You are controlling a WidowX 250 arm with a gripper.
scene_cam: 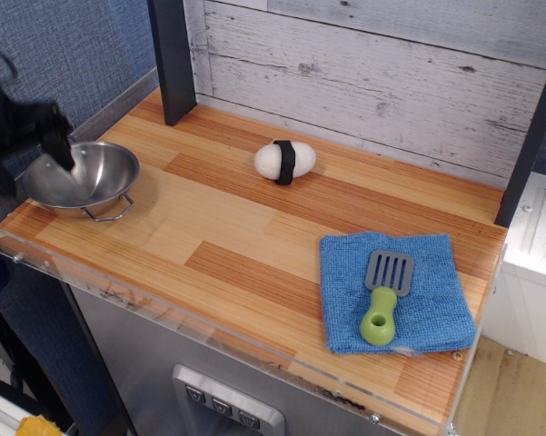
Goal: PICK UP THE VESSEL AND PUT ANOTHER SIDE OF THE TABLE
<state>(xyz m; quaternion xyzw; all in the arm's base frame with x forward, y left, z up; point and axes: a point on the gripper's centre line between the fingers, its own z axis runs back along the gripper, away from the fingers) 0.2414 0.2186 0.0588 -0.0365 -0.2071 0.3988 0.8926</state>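
The vessel, a shiny round steel bowl with wire loop handles, rests upright on the wood-plank table at its front left corner. My black gripper is blurred and hovers over the bowl's left rim. One finger hangs over the inside of the bowl and the other is outside it. The fingers stand apart and the rim is not clamped.
A white egg-shaped thing with a black band lies mid-table towards the back. A blue cloth with a grey-and-green spatula lies at the front right. A dark post stands at the back left. A clear acrylic rim edges the front.
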